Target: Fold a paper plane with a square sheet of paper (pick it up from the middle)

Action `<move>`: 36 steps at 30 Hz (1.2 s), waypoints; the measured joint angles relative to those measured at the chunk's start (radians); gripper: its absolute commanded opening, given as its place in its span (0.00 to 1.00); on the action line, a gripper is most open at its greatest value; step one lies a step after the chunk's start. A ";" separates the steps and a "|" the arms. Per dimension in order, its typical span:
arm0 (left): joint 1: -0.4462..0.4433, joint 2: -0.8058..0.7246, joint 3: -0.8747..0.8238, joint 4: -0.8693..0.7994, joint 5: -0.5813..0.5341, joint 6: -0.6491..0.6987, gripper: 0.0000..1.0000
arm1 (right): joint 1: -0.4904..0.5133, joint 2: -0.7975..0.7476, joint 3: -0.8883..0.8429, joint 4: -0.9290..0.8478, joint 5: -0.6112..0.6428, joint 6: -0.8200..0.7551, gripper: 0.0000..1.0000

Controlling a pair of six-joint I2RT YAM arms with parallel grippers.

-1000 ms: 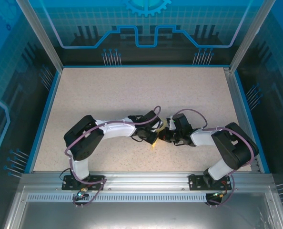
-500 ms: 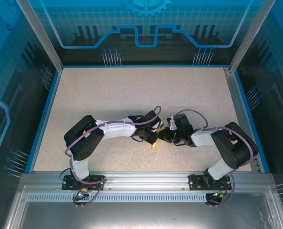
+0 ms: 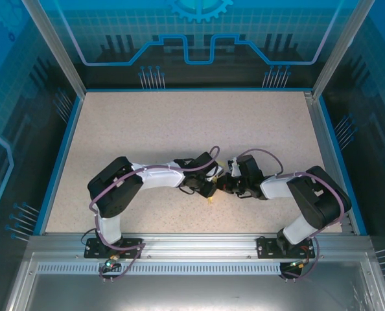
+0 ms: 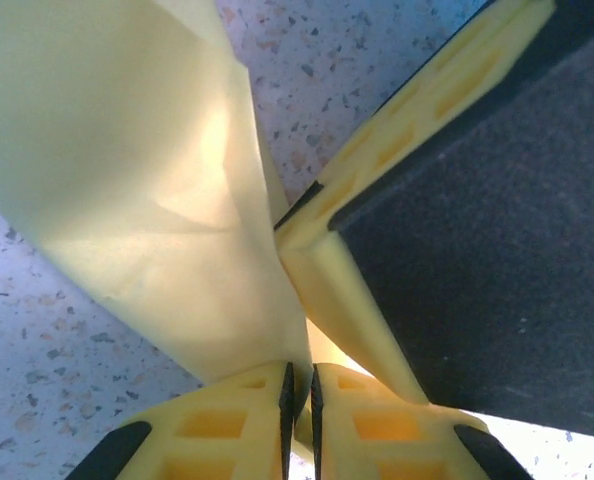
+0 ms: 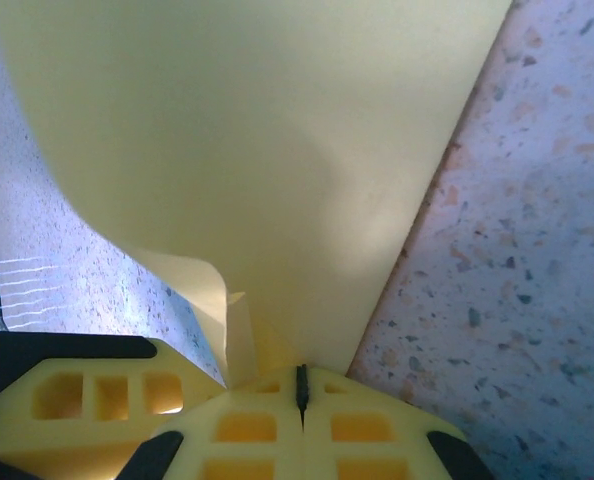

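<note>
Closely seen, paper look: the sheet of paper is thin, pale yellow and smooth. It is bent into curved, overlapping flaps with one soft crease, and light glows through it.
Paper place: it is held between the two claws above the speckled beige counter, in the lower middle of the top view. A small yellow tip pokes out just below the claws.
Left claw: the left claw has its yellow fingers slightly open on the sheet's lower edge, at the bottom centre of the left wrist view.
Right claw: the right claw has its fingers pressed together, pinching the sheet where it tapers to a narrow end.
Arm pose: both arms fold inward from bases at the lower left and lower right of the top view. Their elbows point outward and the claws meet tip to tip.
</note>
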State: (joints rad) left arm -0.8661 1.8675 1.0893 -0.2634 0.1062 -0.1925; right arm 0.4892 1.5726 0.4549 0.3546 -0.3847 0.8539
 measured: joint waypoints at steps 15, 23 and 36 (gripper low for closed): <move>0.000 0.000 -0.008 0.021 0.014 0.013 0.16 | -0.078 -0.153 -0.016 -0.058 -0.017 0.012 0.27; 0.000 0.000 -0.011 0.027 0.022 0.013 0.17 | -0.084 -0.104 -0.019 -0.020 -0.052 0.037 0.31; 0.000 0.000 -0.013 0.034 0.034 0.017 0.18 | -0.084 -0.012 -0.031 0.114 -0.127 0.087 0.15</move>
State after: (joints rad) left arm -0.8661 1.8675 1.0760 -0.2298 0.1398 -0.1757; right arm 0.4049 1.5604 0.4244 0.4690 -0.5114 0.9409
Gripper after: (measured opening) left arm 0.171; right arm 0.208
